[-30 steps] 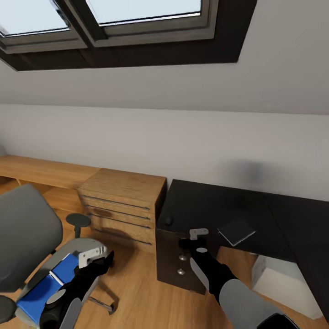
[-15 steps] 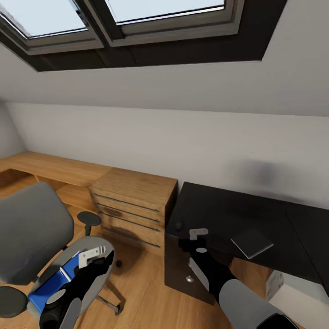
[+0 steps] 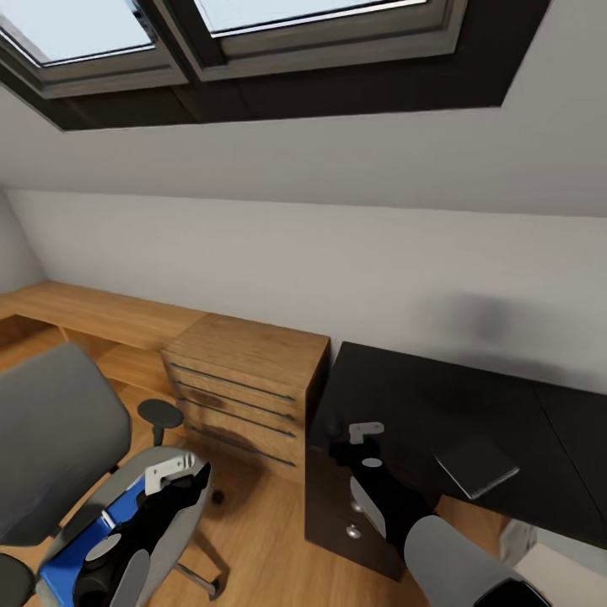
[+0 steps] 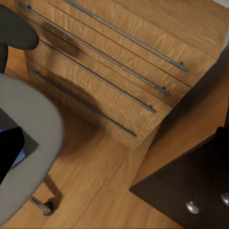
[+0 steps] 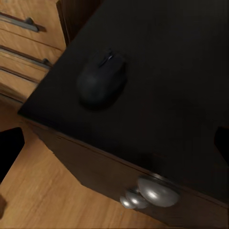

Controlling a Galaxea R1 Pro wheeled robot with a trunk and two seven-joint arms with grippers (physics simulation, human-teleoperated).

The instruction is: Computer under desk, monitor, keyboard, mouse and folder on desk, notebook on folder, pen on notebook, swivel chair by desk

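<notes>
Head view: under a sloped ceiling with skylights (image 3: 253, 34), the desk (image 3: 405, 405) stands on wood floor beside a wooden drawer cabinet (image 3: 244, 379). The notebook (image 3: 476, 465) lies near the desk's front edge, the mouse (image 5: 101, 78) near its cabinet-side corner. The folder (image 3: 80, 548) rests on the swivel chair (image 3: 51, 447). The left gripper (image 3: 173, 470) hangs over the seat, the right gripper (image 3: 364, 432) over the desk's front edge; I cannot tell either claw's state.

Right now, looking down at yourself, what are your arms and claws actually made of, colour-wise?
Both arms are built from glossy black segments with light grey shells and small grey oval caps on the joints. The left gripper ends in a pale grey-white angular bracket on a black wrist. The right gripper has a similar small white bracket; its forearm widens into a rounded grey sleeve-like shell. No loose cables or lettering are visible.
</notes>
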